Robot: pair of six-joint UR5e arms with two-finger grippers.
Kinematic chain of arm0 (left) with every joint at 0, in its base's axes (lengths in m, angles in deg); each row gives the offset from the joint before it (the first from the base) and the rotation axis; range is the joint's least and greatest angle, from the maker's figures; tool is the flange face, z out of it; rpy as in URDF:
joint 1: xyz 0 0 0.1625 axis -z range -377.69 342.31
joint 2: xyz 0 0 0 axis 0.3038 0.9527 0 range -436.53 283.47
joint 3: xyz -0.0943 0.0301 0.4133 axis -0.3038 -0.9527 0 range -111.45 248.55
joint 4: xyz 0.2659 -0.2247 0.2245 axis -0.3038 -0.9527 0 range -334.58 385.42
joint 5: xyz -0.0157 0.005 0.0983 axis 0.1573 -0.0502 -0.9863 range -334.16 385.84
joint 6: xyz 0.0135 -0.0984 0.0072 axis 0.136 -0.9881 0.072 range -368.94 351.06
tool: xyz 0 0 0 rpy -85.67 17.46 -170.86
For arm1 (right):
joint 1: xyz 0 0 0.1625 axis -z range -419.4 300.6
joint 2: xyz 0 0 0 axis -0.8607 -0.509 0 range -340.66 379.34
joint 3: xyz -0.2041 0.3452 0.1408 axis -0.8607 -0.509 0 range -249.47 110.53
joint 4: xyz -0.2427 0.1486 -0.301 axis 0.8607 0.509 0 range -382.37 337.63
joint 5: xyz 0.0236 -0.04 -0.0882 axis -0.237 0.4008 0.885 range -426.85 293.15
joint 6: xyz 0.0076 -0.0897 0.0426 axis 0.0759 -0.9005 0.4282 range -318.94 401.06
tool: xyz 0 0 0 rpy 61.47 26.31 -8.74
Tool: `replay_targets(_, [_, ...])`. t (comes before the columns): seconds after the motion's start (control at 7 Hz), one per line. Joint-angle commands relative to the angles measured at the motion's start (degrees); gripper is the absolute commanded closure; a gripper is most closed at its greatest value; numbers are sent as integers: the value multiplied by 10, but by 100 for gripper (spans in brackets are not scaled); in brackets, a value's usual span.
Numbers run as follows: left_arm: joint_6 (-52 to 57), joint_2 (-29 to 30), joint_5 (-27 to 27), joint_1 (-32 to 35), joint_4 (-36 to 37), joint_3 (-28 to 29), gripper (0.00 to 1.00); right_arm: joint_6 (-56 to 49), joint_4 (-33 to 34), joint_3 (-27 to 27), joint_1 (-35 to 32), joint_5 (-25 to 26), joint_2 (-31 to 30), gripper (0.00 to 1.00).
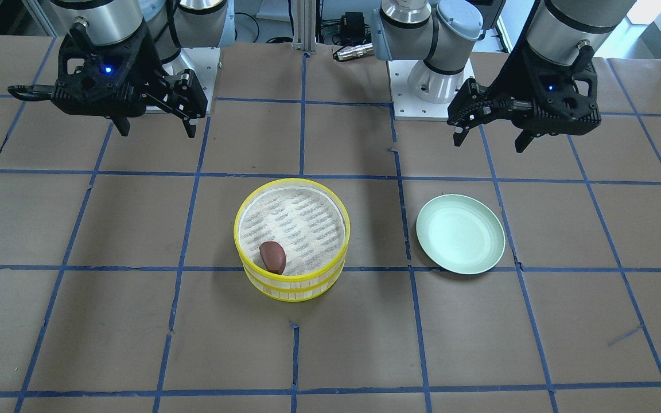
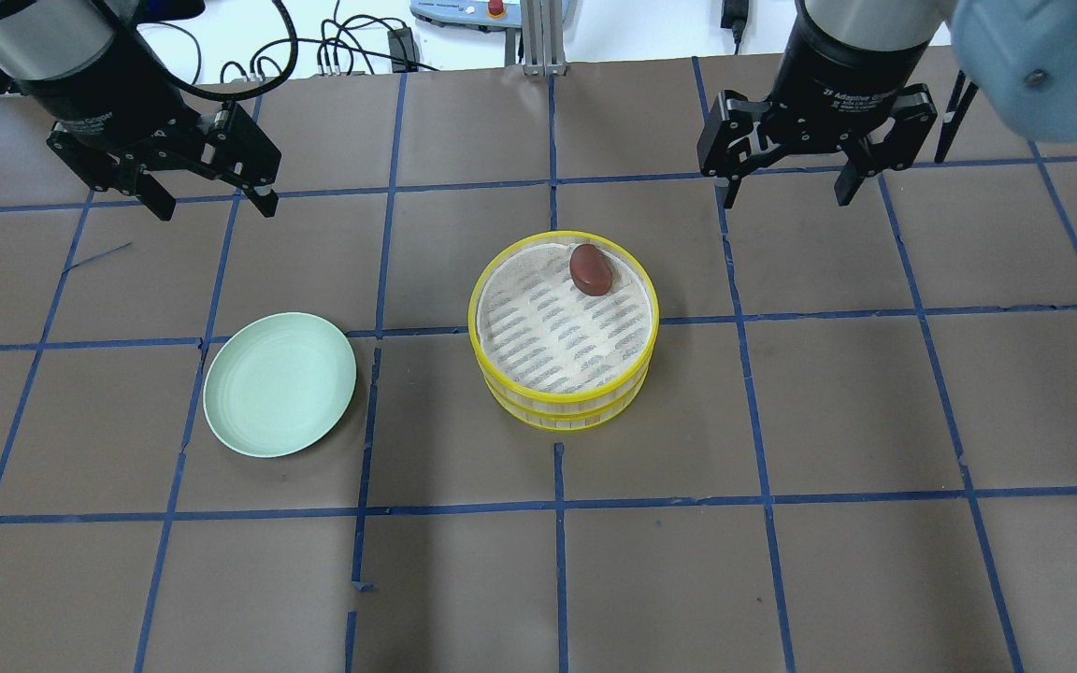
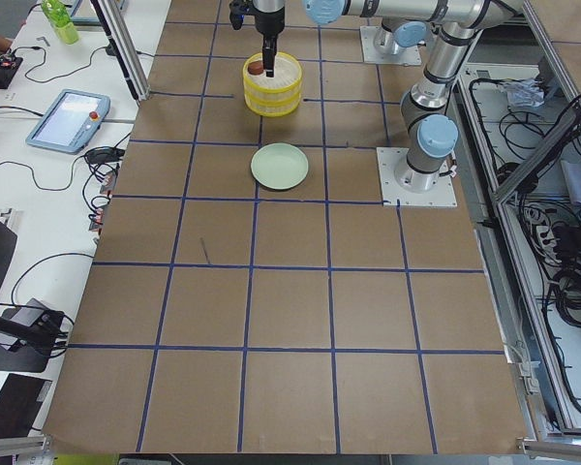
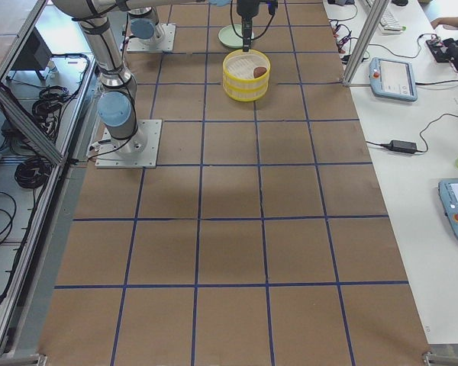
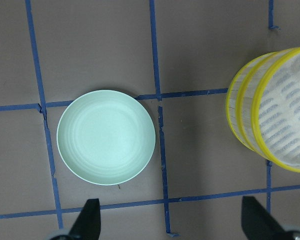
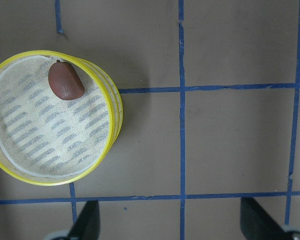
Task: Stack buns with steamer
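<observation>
Two yellow-rimmed steamer tiers (image 2: 562,411) stand stacked at the table's middle, also shown in the front view (image 1: 292,289) and both wrist views (image 5: 250,120) (image 6: 112,115). The dark reddish-brown bun (image 2: 591,269) lies on the top tier's slotted floor near the rim (image 1: 273,257) (image 6: 65,81). The white bun is hidden. My left gripper (image 2: 216,207) (image 1: 489,143) hangs open and empty, high above the table beyond the plate. My right gripper (image 2: 784,196) (image 1: 157,132) hangs open and empty, high and to the right of the steamer stack.
An empty pale green plate (image 2: 280,383) (image 1: 460,234) (image 5: 106,136) lies on the table left of the steamer stack. The brown table covering carries a grid of blue tape. Cables and a pendant lie beyond the far edge.
</observation>
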Motion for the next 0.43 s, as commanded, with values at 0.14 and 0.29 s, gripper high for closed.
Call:
replay_targets(0.14, [3,-1,-1,0,-1,-4,0,0,0,0,4,1,0,0])
replay_targets(0.29, [3,-2,-1,0,-1,-6,0,0,0,0,4,1,0,0])
